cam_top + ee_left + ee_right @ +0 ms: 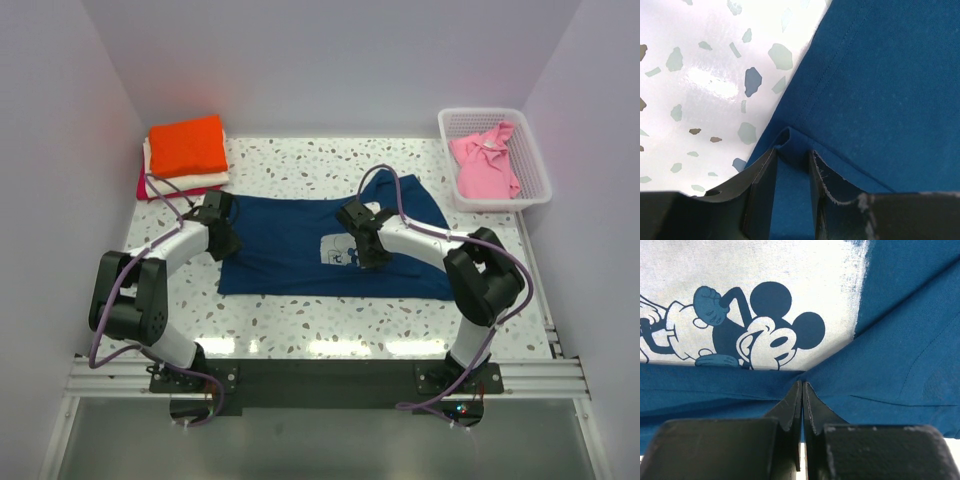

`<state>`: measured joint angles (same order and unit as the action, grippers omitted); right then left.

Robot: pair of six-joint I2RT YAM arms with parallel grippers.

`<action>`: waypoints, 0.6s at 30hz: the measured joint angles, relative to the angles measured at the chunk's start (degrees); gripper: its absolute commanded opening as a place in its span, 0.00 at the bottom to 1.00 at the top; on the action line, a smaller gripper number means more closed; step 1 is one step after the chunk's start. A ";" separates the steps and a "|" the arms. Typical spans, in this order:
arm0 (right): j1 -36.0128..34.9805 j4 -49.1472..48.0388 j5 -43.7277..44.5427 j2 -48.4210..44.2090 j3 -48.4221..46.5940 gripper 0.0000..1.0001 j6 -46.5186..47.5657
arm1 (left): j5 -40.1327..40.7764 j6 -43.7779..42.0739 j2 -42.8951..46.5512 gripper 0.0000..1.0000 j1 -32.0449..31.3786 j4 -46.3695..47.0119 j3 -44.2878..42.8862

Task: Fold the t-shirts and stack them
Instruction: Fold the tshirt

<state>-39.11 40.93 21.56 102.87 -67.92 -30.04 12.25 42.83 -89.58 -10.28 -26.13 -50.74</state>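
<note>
Navy t-shirt (290, 250) | hem inside left hand (790, 160) | chest pinched by right hand (802, 388)

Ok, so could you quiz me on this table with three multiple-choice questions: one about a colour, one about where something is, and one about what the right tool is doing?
1. What colour is on top of the folded pile at the back left?
A. Orange
B. Green
C. Black

2. Where is the pink t-shirt?
A. On the folded pile
B. In the white basket
C. Hanging on the wall

3. The right tool is:
A. Wide open in the air
B. Shut on the navy t-shirt
C. Gripping the basket

Answers:
1 A: the pile's top layer is bright orange.
2 B: the pink cloth lies inside the basket at the back right.
3 B: the right wrist view shows its fingers pinched together on a fold of blue cloth.
</note>
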 measured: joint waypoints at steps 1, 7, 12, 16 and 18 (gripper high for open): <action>0.02 0.07 0.00 0.00 0.00 0.06 -0.07 | 0.00 0.00 0.00 0.37 0.00 0.00 -0.02; 0.02 0.48 -0.04 -0.74 0.00 0.34 -1.05 | -0.02 -0.44 0.00 0.44 0.00 0.00 -0.07; 0.00 0.42 -0.07 -1.70 0.00 0.47 -1.07 | -0.04 -0.46 0.00 0.44 0.00 0.00 -0.07; 0.00 0.42 -0.02 -1.70 0.13 0.46 -1.05 | -0.04 -0.46 0.00 0.44 0.00 0.00 -0.07; 0.00 0.39 -0.04 -1.70 0.15 0.45 -1.07 | -0.04 -0.46 -0.04 0.44 0.00 0.00 -0.07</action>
<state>-39.11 41.32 21.52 101.16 -67.77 -31.11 12.21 42.37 -89.62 -10.28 -26.13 -50.81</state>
